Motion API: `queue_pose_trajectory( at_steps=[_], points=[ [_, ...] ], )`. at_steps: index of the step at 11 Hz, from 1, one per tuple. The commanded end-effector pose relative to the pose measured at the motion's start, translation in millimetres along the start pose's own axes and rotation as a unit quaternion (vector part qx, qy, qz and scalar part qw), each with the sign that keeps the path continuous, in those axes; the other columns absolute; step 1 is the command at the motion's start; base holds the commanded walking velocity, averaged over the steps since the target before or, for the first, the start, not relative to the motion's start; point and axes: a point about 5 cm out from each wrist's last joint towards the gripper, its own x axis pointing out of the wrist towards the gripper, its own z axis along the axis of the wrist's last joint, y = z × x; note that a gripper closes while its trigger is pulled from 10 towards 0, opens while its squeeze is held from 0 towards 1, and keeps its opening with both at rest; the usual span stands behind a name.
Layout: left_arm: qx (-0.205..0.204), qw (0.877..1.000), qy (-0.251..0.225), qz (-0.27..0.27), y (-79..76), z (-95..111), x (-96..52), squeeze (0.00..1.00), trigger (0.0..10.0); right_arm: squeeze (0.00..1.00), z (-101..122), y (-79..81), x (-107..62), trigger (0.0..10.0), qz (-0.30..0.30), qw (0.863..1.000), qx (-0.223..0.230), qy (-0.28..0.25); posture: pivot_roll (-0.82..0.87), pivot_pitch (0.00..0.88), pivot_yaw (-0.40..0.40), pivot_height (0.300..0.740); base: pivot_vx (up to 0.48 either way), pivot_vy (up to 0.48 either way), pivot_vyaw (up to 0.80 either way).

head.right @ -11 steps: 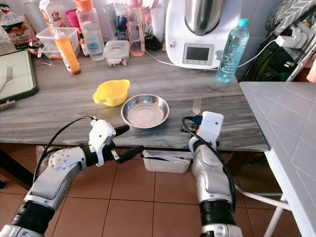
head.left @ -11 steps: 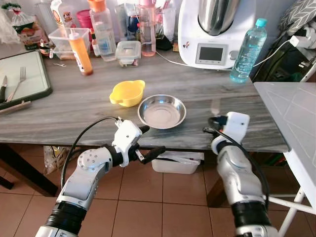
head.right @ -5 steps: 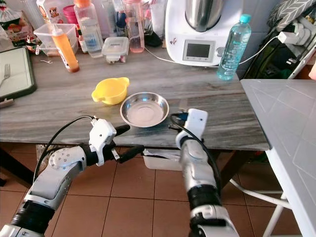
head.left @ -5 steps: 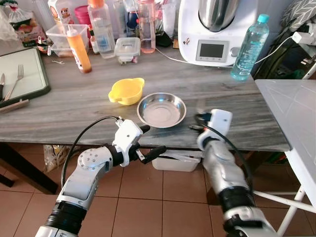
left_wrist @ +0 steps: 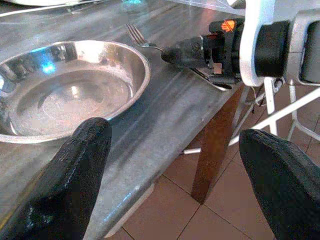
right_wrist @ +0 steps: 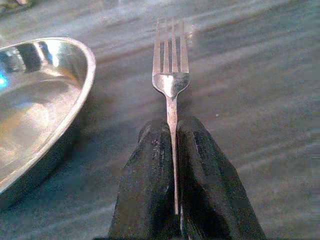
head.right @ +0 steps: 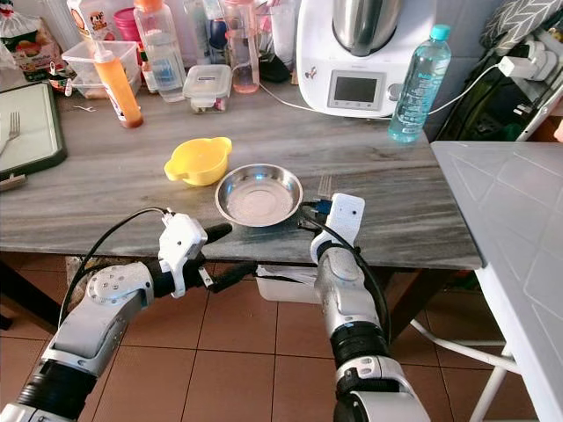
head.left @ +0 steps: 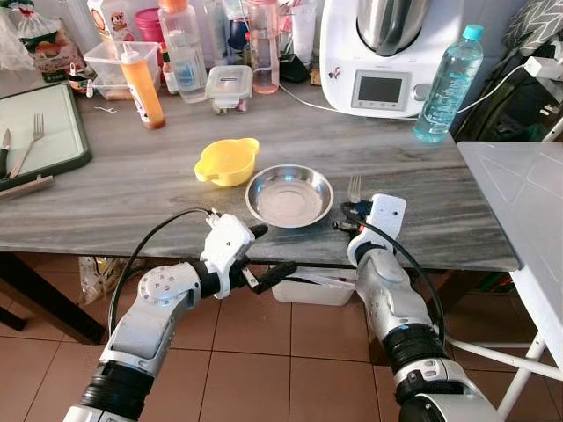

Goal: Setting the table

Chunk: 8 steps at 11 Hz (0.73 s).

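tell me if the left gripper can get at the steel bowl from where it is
Probably yes. The left gripper hangs open at the table's near edge, with the steel bowl just ahead and bare tabletop between. The right gripper, shut on the fork, sits beside the bowl, not across the path.

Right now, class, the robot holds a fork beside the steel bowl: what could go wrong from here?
1. The right gripper pinches the fork by its thin handle alone; it might twist or slip on release.
2. The bowl lies close beside the fork; a sideways drift could knock it.
3. The spot is near the table edge; the fork might fall.
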Motion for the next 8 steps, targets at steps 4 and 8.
queue_pose_trajectory(
  at_steps=[4, 8],
  points=[
    [0.011, 1.000, 0.004, -0.009, -2.1, 3.0, 0.9, 0.00, 10.0, 0.00, -3.1, -9.0, 0.6, 10.0, -0.015, 1.000, -0.002, 0.005, 0.16, 0.087, 0.030, 0.740, 0.000, 0.000, 0.00],
    [0.012, 1.000, 0.009, -0.011, -3.0, 1.9, 2.0, 0.00, 10.0, 0.00, -3.3, -5.9, 4.4, 10.0, 0.011, 1.000, -0.012, 0.023, 0.16, 0.086, 0.032, 0.740, 0.000, 0.000, 0.00]
  ],
)
